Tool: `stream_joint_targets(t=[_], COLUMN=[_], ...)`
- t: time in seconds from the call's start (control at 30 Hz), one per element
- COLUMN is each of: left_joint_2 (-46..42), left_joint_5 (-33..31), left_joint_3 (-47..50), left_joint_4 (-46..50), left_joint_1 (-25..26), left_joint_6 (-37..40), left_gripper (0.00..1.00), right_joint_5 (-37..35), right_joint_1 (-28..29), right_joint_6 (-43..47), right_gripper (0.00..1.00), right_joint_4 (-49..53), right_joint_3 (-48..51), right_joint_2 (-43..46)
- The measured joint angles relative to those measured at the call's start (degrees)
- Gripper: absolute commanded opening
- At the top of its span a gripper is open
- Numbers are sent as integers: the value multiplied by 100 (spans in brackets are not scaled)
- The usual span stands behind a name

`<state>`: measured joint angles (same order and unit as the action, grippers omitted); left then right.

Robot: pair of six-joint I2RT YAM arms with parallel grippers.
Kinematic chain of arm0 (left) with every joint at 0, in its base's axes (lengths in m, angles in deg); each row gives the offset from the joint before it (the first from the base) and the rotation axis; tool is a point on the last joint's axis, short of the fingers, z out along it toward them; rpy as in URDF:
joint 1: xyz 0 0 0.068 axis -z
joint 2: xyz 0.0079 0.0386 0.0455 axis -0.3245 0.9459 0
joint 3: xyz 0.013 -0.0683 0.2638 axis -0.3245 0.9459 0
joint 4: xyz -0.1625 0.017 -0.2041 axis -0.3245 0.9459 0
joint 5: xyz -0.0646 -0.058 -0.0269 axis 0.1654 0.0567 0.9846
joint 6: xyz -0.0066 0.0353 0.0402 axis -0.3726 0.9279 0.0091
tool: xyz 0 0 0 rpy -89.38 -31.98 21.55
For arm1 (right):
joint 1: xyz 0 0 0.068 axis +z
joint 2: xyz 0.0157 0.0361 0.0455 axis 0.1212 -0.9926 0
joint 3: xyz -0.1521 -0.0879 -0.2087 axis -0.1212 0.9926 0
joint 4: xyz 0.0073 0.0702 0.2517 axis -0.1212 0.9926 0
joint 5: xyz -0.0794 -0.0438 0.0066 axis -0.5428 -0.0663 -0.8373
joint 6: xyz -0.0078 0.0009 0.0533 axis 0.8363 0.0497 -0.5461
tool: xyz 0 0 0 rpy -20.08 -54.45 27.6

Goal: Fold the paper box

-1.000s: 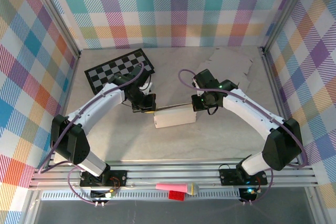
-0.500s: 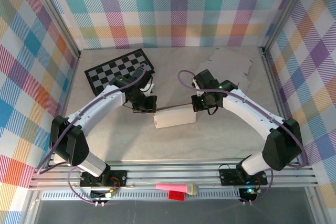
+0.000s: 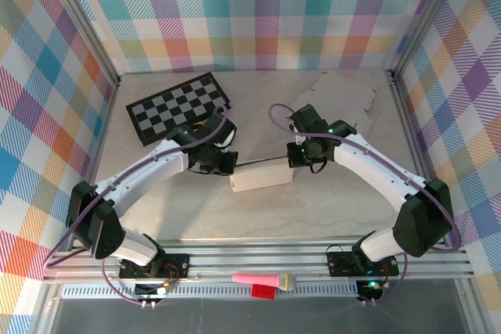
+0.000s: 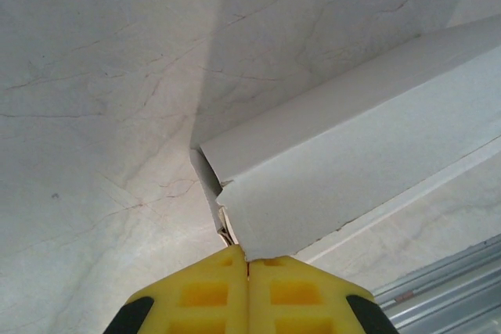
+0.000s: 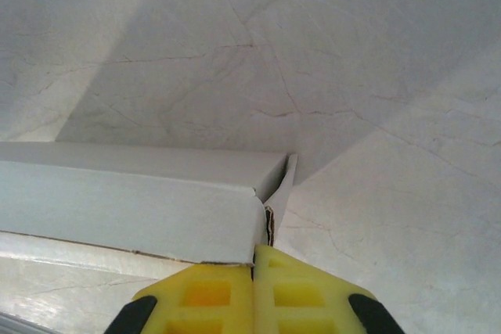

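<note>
The white paper box (image 3: 261,176) lies long and low at the table's middle, a thin panel standing up along its back edge. My left gripper (image 3: 225,163) is at the box's left end. Its yellow fingers are shut, and the gripper (image 4: 247,259) touches the lower corner of the box (image 4: 352,154), where a loose end flap shows. My right gripper (image 3: 296,159) is at the right end, also shut. That gripper (image 5: 254,266) sits against the corner of the box (image 5: 133,209), beside a narrow end flap (image 5: 280,193) that stands slightly ajar. I see nothing between either pair of fingers.
A black-and-white checkerboard (image 3: 178,105) lies at the back left. A flat sheet of grey cardboard (image 3: 344,95) lies at the back right. Metal rails (image 3: 258,256) run along the near edge, with a pink and a red item (image 3: 262,281) below them. Plaid walls enclose the table.
My left gripper has moved a little nearer and to the right, closing in on the box's left end. The right gripper and the box have hardly moved.
</note>
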<state>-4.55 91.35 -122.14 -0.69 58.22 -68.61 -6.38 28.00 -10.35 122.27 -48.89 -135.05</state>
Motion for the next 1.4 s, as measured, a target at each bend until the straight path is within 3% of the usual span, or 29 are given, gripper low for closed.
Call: stream_joint_targets(t=[0.13,0.37,0.47,0.63,0.97,1.4], left_joint_2=[-144,-184,-184,-184,-181,-175], left_joint_5=[-313,-577,-660,-767,-857,-876], left_joint_3=[197,280,282,282,282,282], left_joint_4=[-238,-378,-382,-372,-369,-372], left_joint_1=[127,247,297,361,437,457], left_joint_6=[-173,-367,-404,-424,-426,-426], left_gripper=[0,0,0,0,0,0], right_joint_5=[234,605,671,820,1075,1078], right_joint_1=[20,33,24,-129,-389,-455], right_joint_6=[-529,-1495,-2111,-3447,-6019,-6999], right_gripper=[28,42,59,69,66,48], right_joint_4=[122,157,90,-229,-1488,-2723], right_joint_3=[107,212,286,691,1731,2361], right_joint_2=[129,555,822,1335,1589,1589])
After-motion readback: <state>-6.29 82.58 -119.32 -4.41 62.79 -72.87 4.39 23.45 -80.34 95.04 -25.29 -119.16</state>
